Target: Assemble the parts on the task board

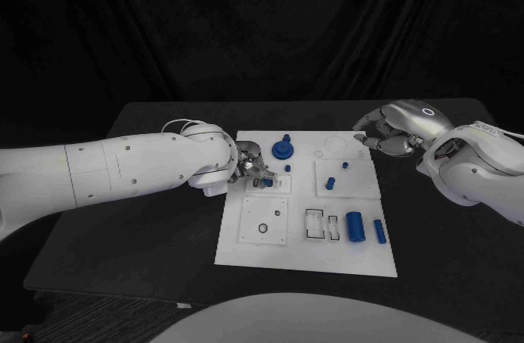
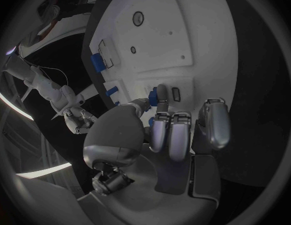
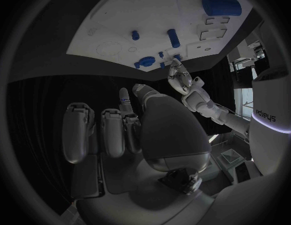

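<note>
The white task board (image 1: 311, 252) lies in the middle of the table. My left hand (image 1: 251, 170) rests over its left edge and pinches a small blue part (image 1: 267, 182) between thumb and fingers, low over the plate. In the left wrist view the blue part (image 2: 153, 95) sits at the fingertips (image 2: 161, 117), against the board (image 2: 183, 35). My right hand (image 1: 385, 136) hovers off the board's far right corner with its fingers curled in and no part showing in them. In the right wrist view my right hand (image 3: 120, 130) is well away from the board (image 3: 152, 15).
A blue knob (image 1: 284, 145) stands at the board's far side. Small blue pegs (image 1: 330, 183) stand right of centre, and two blue cylinders (image 1: 356, 225) lie at the near right beside white blocks (image 1: 331, 228). A black drape hangs behind the table.
</note>
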